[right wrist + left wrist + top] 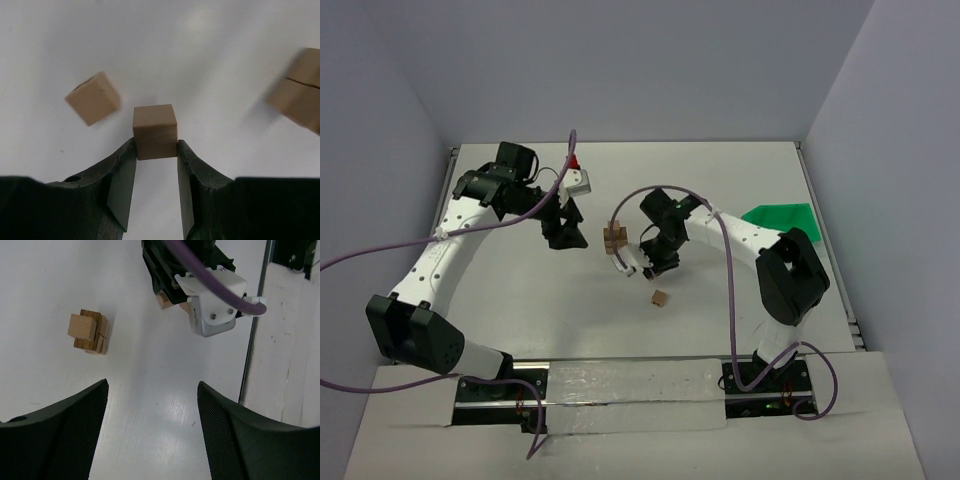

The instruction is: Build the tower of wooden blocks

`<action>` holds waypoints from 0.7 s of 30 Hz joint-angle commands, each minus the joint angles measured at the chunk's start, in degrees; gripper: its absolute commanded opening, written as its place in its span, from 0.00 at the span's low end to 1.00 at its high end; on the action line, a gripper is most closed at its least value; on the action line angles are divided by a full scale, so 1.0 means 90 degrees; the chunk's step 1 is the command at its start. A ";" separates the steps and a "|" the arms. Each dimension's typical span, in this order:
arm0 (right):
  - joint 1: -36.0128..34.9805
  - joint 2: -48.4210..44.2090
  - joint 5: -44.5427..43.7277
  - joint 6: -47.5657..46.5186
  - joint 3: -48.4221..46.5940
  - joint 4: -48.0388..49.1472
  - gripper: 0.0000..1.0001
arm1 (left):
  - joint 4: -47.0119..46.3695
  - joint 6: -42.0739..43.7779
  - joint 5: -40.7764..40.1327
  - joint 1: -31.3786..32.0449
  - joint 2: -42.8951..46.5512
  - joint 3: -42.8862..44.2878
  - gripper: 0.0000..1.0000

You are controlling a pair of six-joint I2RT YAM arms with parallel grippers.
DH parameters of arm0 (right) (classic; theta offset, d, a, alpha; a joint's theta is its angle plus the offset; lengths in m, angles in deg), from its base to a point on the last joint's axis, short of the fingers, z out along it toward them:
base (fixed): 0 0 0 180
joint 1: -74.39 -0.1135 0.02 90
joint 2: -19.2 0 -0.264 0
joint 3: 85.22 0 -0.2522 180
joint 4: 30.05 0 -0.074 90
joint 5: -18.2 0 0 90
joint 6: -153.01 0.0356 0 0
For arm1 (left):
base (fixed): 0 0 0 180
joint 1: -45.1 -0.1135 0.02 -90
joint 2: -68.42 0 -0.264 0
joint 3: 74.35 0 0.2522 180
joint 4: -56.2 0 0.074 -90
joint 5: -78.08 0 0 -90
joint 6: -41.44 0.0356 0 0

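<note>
A small stack of light-brown wooden cubes, the tower (pixel 614 238), stands mid-table; it also shows in the left wrist view (pixel 89 331) and, blurred, at the right edge of the right wrist view (pixel 300 90). My right gripper (pixel 655 262) (pixel 156 145) is just right of the tower, shut on one wooden cube (pixel 155 131) and holding it off the table. Another loose cube (pixel 661 298) (pixel 93 98) lies on the table near it. My left gripper (pixel 565 230) (pixel 152 390) is open and empty, left of the tower.
A bright green sheet lies at the right side of the table. The right arm's wrist (pixel 210 295) shows in the left wrist view beyond the tower. Grey walls enclose the table on three sides.
</note>
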 commanded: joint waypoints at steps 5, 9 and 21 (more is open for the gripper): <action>0.0140 0.0193 0.0225 0.2707 -0.2168 -0.0605 0.16 | -0.0007 -0.0467 0.1487 -0.1440 0.0048 0.0196 0.99; 0.0142 0.0510 -0.0070 0.3424 -0.2917 -0.0661 0.16 | -0.0377 -0.0861 0.1551 -0.1835 0.0198 0.0015 0.99; 0.0129 0.1820 -0.0711 0.4457 -0.5122 -0.1283 0.14 | -0.0965 -0.1236 0.1455 -0.1992 0.0507 -0.0411 0.99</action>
